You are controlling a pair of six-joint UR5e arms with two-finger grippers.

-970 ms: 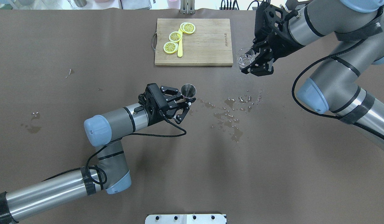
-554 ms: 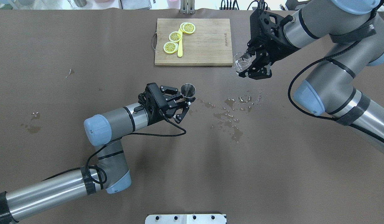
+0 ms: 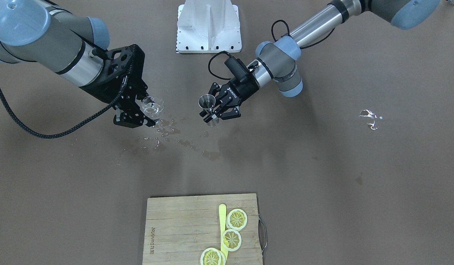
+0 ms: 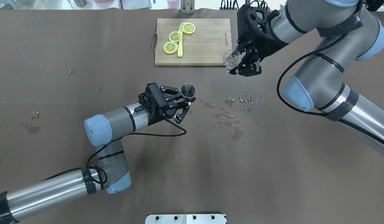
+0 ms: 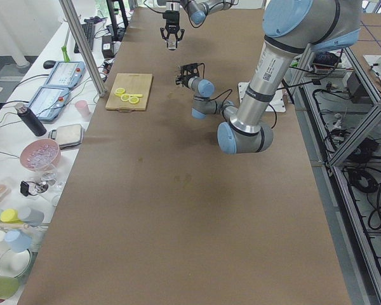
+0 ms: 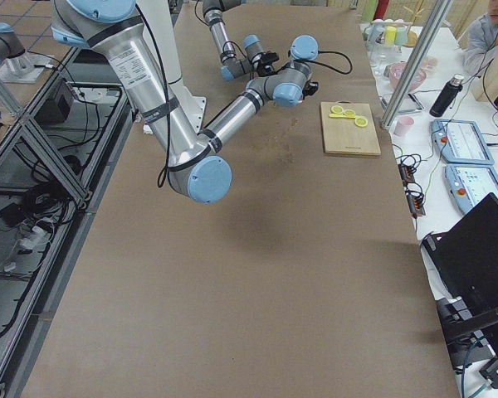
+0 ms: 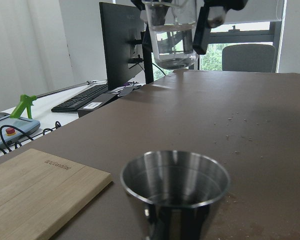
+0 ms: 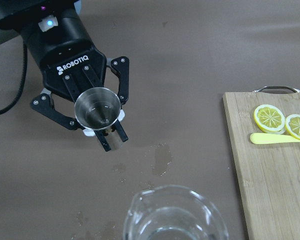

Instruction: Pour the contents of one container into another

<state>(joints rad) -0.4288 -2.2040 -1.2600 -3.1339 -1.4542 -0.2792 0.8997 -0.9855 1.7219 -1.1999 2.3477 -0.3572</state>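
My right gripper point(image 4: 237, 63) is shut on the small clear glass point(image 4: 231, 58), held upright in the air with clear liquid in it, near the board's front right corner. The glass point(image 3: 152, 106) also shows in the front view and, from below, as the glass point(image 7: 171, 31) in the left wrist view. My left gripper point(image 4: 186, 100) is shut on the waist of the steel jigger point(image 4: 188, 90), held upright above the table's middle. The jigger point(image 8: 98, 107) looks empty in the right wrist view. The glass is to the right of and behind the jigger, well apart.
A wooden cutting board point(image 4: 207, 43) with lemon slices point(image 4: 175, 36) and a yellow knife point(image 4: 180, 46) lies at the back centre. Spilled drops and puddles point(image 4: 231, 113) wet the table right of the jigger. Smaller wet spots point(image 4: 32, 123) lie at the left.
The right arm has carried the glass leftward and slightly back, closer to the board's corner. The left arm and jigger have stayed still.
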